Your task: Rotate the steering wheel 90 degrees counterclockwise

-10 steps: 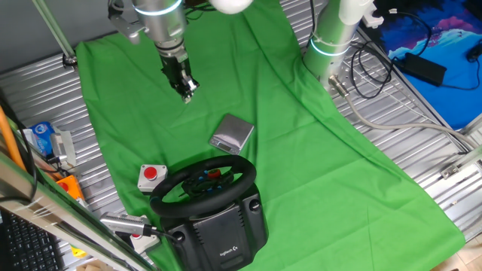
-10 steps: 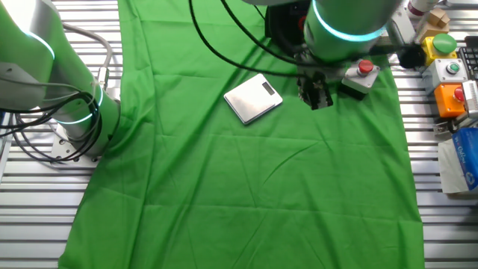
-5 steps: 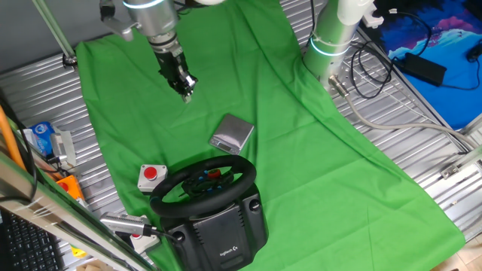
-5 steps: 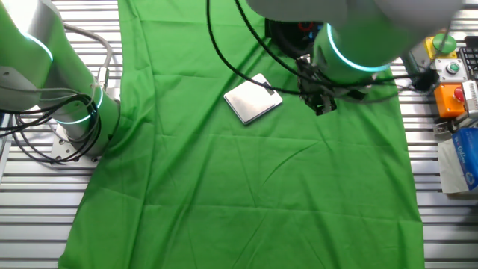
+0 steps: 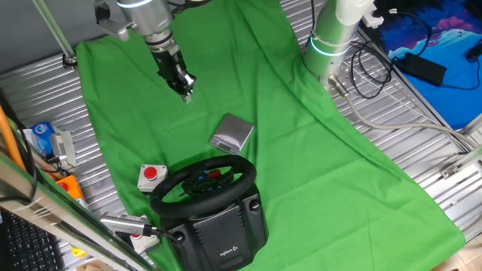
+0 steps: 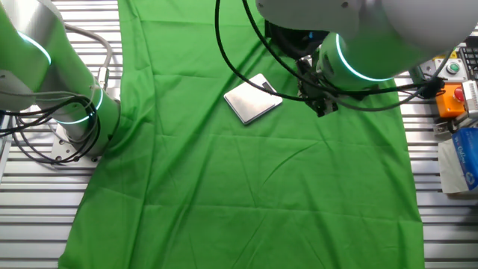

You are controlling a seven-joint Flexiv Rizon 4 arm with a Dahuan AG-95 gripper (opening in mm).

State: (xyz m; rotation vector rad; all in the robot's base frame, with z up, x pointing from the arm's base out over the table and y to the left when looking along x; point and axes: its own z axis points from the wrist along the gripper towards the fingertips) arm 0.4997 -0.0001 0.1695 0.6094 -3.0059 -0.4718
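Note:
The black steering wheel (image 5: 203, 181) sits on its boxy black base (image 5: 222, 229) with a white logo, at the near edge of the green cloth; red and blue buttons show on the hub. My gripper (image 5: 186, 92) hangs above the cloth well behind the wheel, apart from it, with its dark fingers close together and nothing between them. In the other fixed view the gripper (image 6: 323, 107) points down just right of a flat silver box, and my arm hides most of the wheel.
A flat silver box (image 5: 232, 133) (image 6: 252, 98) lies between the gripper and the wheel. A small white box with a red push-button (image 5: 151, 176) sits left of the wheel. A second arm's base (image 5: 331, 38) (image 6: 71, 112) stands at the cloth's edge. Button boxes (image 6: 450, 97) line the metal table.
My gripper has turned slightly in place. In the other fixed view the arm body has swung lower and now covers the red-button box. The wheel has not turned.

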